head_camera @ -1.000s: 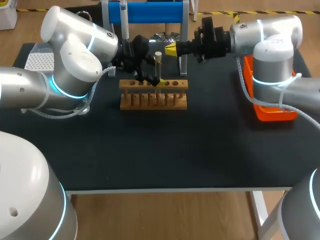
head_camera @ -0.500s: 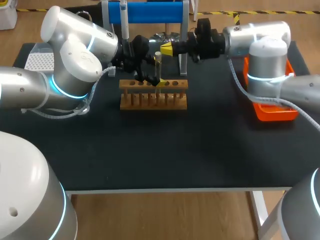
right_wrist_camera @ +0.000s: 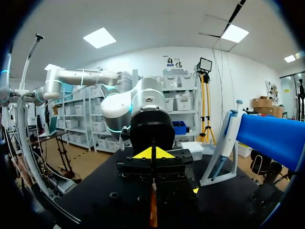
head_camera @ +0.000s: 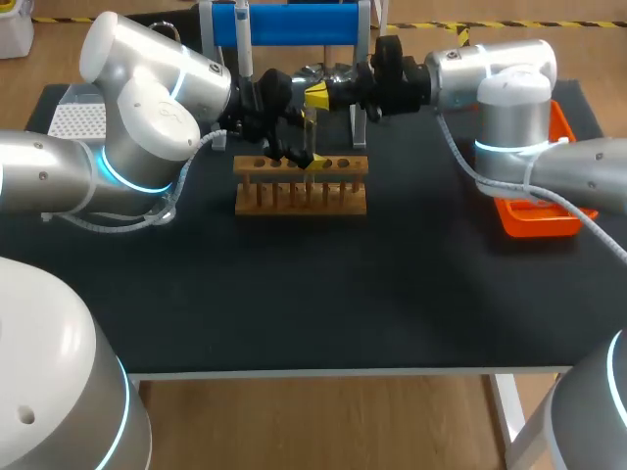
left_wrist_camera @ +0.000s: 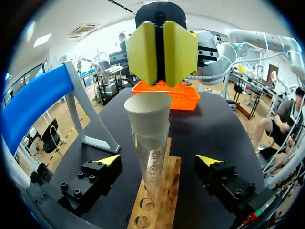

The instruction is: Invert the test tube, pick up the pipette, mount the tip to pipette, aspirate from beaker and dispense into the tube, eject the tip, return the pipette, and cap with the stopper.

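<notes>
Head view has the right gripper (head_camera: 315, 96) in from its side and past the middle, yellow tips pinched together with nothing between them, right at the top of the test tube (head_camera: 310, 132) standing in the wooden rack (head_camera: 300, 186). Left wrist view tells it better. The stopper (left_wrist_camera: 147, 112) sits in the mouth of the tube, and those closed tips hang just above and behind it; touching or not, I can't say. The left gripper (left_wrist_camera: 158, 162) is spread wide, one finger on each side of the tube, neither on the glass. So the tube is between its fingers but not held.

That's the danger. If the right gripper presses off-centre, the stopper could seat crooked or pop off onto the bench. With nothing clamping the glass, the tube could lean in its hole or rock the rack. Too hard a push might crack the tube against the rack. The two grippers are also close, and a sideways slip could knock them together.
</notes>
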{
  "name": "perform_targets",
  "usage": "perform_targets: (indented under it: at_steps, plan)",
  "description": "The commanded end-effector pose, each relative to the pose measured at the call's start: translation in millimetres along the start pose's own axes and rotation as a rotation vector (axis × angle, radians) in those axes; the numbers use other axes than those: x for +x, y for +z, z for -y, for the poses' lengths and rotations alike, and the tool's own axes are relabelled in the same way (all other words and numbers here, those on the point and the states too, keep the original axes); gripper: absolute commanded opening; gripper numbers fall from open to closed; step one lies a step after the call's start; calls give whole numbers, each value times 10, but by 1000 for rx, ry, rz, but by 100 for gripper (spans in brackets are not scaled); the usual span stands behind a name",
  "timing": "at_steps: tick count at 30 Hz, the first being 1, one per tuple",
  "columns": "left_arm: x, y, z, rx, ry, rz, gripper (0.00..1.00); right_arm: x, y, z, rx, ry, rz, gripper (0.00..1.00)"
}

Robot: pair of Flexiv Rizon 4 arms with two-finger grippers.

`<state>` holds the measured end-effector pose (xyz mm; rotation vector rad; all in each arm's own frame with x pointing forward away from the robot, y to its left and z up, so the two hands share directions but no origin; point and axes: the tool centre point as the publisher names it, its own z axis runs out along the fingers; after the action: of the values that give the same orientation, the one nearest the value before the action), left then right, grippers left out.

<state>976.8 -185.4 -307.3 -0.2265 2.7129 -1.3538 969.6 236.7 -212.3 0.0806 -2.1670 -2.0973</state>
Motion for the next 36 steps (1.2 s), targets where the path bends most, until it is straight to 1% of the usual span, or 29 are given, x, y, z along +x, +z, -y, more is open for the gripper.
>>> perform_targets:
  at_steps: [1,28,36]
  plan:
    - [1,0,0,0,0,-1,100,-35,15,24,-3,1,-5,0]
    - [1,0,0,0,0,-1,100,-29,57,156,16,11,-13,0]
    - [1,0,0,0,0,-1,100,-13,62,241,32,11,-10,0]
